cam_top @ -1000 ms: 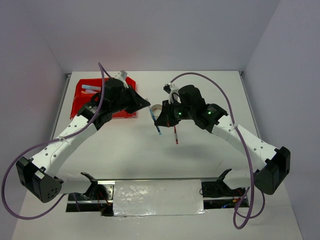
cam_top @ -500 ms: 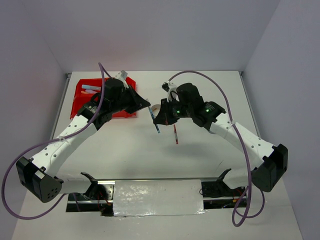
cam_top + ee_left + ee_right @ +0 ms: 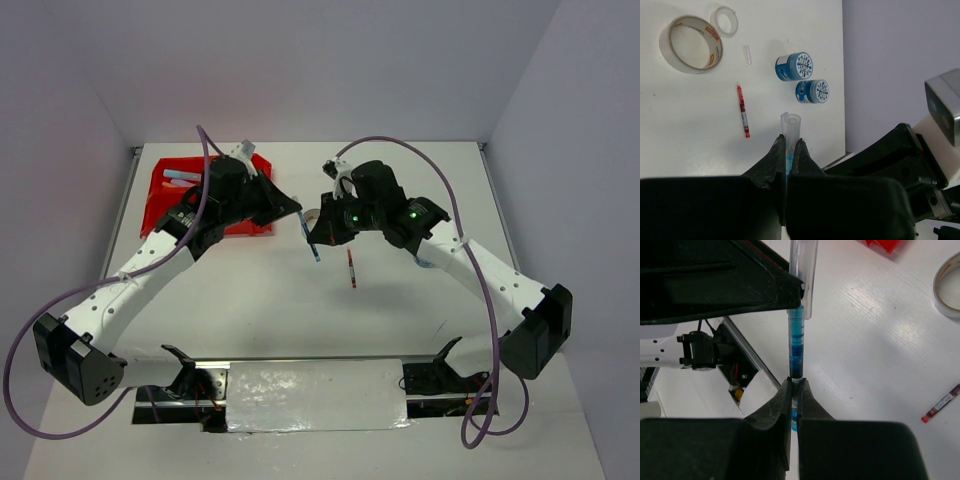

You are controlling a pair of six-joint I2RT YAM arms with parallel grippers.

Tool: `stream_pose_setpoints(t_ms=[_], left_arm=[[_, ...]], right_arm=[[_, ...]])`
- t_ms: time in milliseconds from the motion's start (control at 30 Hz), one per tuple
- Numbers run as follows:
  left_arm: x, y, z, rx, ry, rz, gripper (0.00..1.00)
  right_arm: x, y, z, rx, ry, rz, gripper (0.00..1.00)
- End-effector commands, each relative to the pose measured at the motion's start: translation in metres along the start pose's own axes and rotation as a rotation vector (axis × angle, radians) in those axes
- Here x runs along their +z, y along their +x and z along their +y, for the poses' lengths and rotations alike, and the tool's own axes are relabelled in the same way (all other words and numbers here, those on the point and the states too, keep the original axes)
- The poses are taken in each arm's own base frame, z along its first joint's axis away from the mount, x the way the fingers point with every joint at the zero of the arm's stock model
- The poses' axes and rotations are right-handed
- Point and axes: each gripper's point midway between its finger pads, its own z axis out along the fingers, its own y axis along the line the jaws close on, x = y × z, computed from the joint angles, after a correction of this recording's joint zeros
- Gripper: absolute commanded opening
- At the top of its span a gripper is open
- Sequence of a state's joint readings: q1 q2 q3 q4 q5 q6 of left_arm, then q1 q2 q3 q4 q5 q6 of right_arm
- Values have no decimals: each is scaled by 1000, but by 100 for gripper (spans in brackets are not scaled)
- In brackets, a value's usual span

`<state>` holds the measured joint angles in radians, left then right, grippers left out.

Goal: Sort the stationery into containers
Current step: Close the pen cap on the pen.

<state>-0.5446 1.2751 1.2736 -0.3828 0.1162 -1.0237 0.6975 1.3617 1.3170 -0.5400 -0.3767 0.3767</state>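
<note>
**Blue pen gripped at both ends, mid-table**

The left hand [image 3: 788,150] is seen closed tight on the blue pen [image 3: 796,335], gripped just behind its clear cap [image 3: 791,127], which sticks out beyond the fingertips. The right hand [image 3: 795,387] is likewise closed tight, on the opposite end of the same pen. The pen is thus held by both hands at once, lifted off the table [image 3: 300,320]. Its long axis runs straight from one hand to the other, and the two hands grip across it from its sides.

The red bin [image 3: 158,205] lies behind the left hand, at the far left of the table, partly covered by the left arm. The left arm is clearly the nearer one. A handover or a capping is judged to be in progress. If it is a handover, the right hand would have to let go before the pen can be carried back to the bin.

Left on the table, as seen from the left wrist:
- a red pen [image 3: 742,111]
- two blue-and-white tubs [image 3: 796,66] [image 3: 812,91], side by side
- a large tape roll [image 3: 715,50]
- a small clear ring [image 3: 713,21]

Red print is noted on the tape roll and a pattern on the tub lids. No writing can be read.
</note>
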Motion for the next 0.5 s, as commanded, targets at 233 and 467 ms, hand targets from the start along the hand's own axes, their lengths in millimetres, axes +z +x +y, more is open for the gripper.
stream_pose_setpoints(t_ms=[233,467], left_arm=[[2,13,-2,8,33,60,0],[6,21,-3,23,55,106,0]], right_arm=[[-4,-55,10,-59,-21,-144,0],[-6,-78,11,-111,-23,-202,0]])
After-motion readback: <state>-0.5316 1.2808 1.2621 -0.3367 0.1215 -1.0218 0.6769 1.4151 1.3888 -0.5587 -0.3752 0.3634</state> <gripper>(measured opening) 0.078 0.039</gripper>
